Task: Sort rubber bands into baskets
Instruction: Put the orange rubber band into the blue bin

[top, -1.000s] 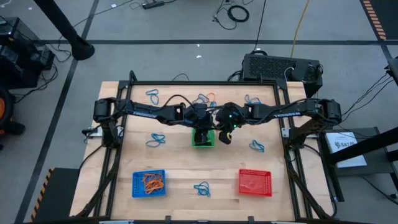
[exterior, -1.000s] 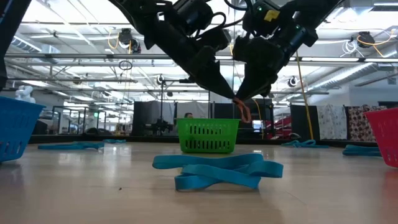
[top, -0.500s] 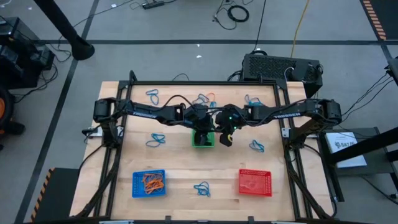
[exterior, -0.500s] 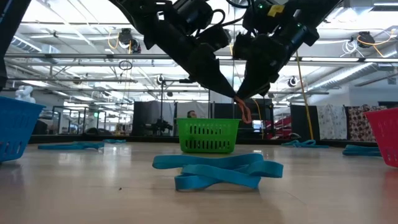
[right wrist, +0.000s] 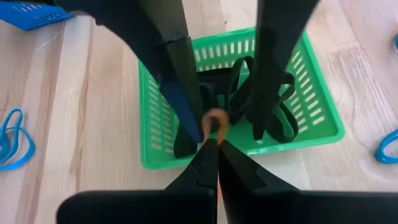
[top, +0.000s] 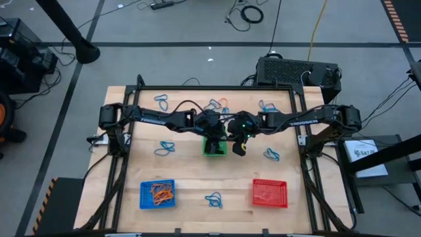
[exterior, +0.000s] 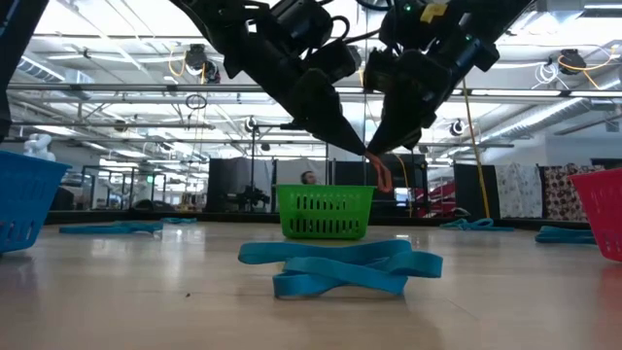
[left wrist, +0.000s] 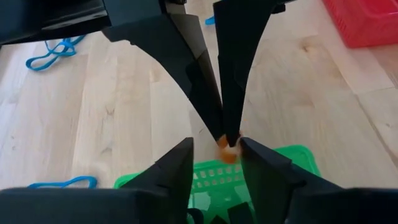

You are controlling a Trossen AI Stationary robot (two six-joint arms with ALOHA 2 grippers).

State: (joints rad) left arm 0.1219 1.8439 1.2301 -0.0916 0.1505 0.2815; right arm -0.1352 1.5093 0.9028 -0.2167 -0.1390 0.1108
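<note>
The green basket [top: 215,147] stands at the table's middle with black rubber bands [right wrist: 283,115] in it. Above its right part both grippers meet tip to tip. My right gripper [right wrist: 212,144] is shut on an orange rubber band [right wrist: 214,121]. My left gripper [left wrist: 216,148] is open, with one finger [right wrist: 186,93] on each side of that band; I cannot tell whether either finger touches it. The blue basket [top: 157,194], at the near left, holds orange bands. The red basket [top: 270,193] is at the near right. My right gripper pinches the orange rubber band's upper end [left wrist: 225,149] between its two fingertips. Its fingers slant down from the table's right side. The small loop [exterior: 383,177] hangs below the fingertips, clear of the green basket's rim.
Blue rubber bands lie loose on the wood: left of the green basket [top: 165,149], right of it [top: 271,155], near the front edge [top: 213,199] and several along the far edge [top: 162,101]. The black frame [top: 299,141] borders the table.
</note>
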